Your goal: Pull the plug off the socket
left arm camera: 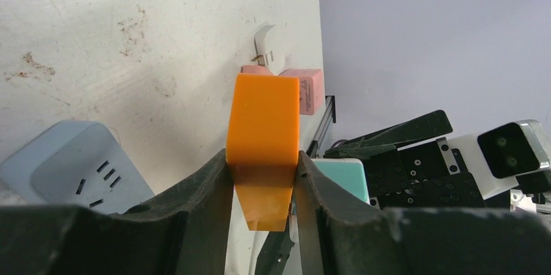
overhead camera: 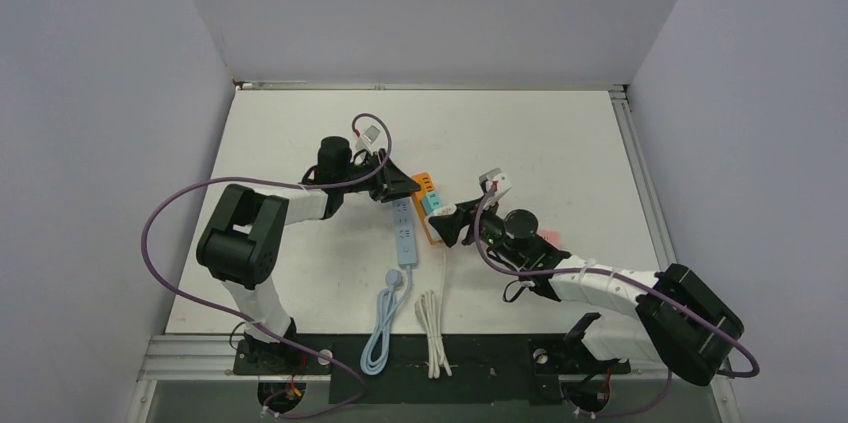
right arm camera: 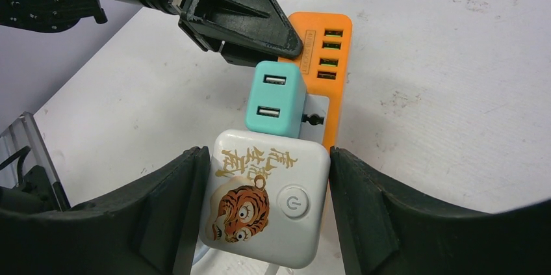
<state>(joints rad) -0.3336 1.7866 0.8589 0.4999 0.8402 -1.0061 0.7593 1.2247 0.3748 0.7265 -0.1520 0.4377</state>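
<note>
The left gripper (left arm camera: pixel 263 166) pinches one end of an orange power strip (left arm camera: pixel 263 119) that is held up above the white tabletop (left arm camera: pixel 130 28), and appears to brace it. The right gripper (right arm camera: pixel 266 155) has its fingers pressed against both flat sides of a white plug (right arm camera: pixel 263 207) with a tiger picture. The plug sits in the strip directly between those fingers. A teal charger (right arm camera: pixel 276 96) sits just beyond the fingertips, right beside the plug. The plug looks like light, rigid, smooth plastic, probably slippery and gripped tightly by its pins. A firm squeeze on its broad sides and a straight pull seem best.
</note>
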